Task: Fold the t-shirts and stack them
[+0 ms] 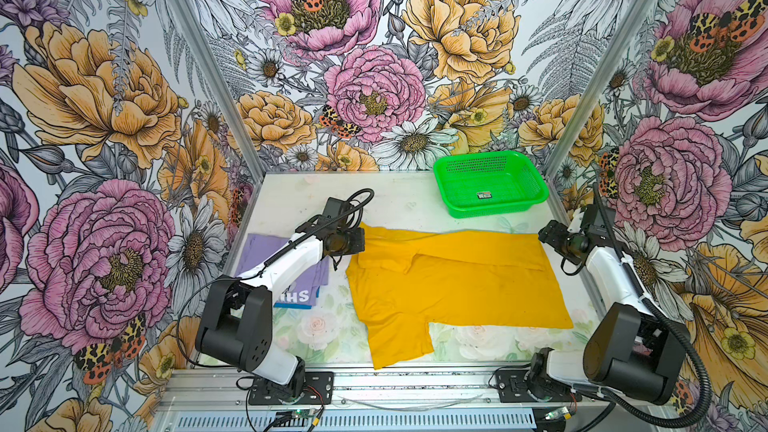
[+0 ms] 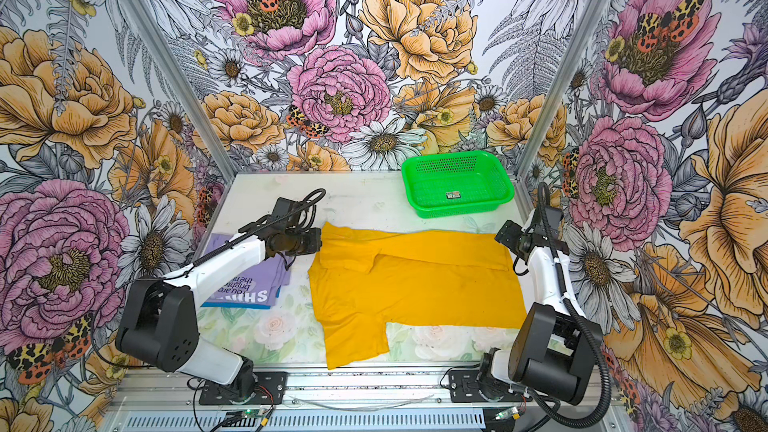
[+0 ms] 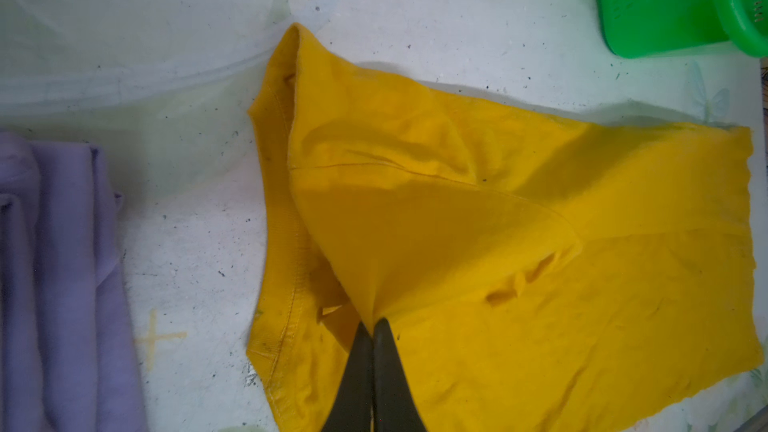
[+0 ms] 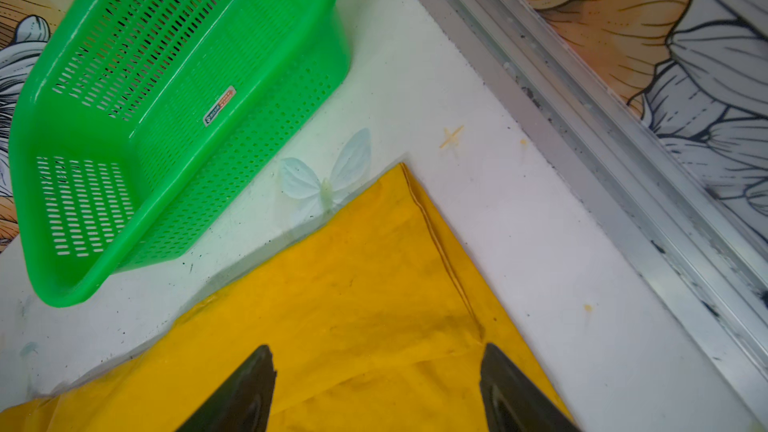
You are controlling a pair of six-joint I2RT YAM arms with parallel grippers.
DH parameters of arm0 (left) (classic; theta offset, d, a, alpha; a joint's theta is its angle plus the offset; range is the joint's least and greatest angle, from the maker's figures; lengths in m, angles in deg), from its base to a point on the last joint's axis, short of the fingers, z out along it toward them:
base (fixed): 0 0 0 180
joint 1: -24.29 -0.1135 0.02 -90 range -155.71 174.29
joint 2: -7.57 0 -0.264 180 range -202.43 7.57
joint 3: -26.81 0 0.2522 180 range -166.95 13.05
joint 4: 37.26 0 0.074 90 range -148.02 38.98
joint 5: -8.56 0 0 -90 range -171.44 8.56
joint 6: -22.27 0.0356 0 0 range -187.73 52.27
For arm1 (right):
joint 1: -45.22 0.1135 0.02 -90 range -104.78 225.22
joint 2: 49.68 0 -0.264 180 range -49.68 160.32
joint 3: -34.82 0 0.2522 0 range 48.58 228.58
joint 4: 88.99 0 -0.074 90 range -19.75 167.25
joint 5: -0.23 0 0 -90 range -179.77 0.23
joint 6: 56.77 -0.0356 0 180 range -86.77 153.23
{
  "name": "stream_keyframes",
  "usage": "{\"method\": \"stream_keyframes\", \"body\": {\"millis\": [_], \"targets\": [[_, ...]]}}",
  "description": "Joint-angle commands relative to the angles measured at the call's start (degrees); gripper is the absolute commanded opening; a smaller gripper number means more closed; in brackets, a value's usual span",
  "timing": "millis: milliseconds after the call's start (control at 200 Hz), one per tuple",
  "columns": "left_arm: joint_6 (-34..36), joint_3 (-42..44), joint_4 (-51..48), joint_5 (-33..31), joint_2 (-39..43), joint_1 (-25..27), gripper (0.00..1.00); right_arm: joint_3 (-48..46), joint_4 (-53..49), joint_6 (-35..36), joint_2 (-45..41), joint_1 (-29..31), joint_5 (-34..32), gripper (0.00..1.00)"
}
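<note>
By the table's left edge lay the folded lavender cloth t-shirt with dark print, a blue t-shirt barely showing beneath. The left gripper was pinched tight on a raised fold of the mustard-yellow short-sleeved t-shirt, beside its collar. That shirt was spread across the middle. The right gripper hung with jaws apart over the hem corner nearest the green plastic mesh basket. It should probably stay open and draw away while the left lets go, as the far side is already folded over.
</note>
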Motion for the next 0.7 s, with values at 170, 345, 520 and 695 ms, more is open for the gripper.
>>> {"method": "stream_keyframes", "body": {"millis": [170, 345, 520, 695], "targets": [[0.46, 0.86, -0.08, 0.9, 1.04, -0.65, 0.85, -1.85, 0.74, -1.04, 1.72, -0.66, -3.27, 0.79], [-0.68, 3.98, 0.5, 1.99, 2.17, -0.03, 0.87, -3.31, 2.25, -1.05, 3.43, -0.57, -1.7, 0.79], [-2.53, 7.28, 2.61, 4.18, 1.89, 3.22, 0.83, -3.62, 4.79, -0.35, 6.2, 0.89, 4.07, 0.78], [-4.4, 9.46, 7.07, 2.88, 0.06, 3.51, 0.75, -2.77, 4.97, 0.84, 6.88, 6.59, 4.23, 0.77]]}}
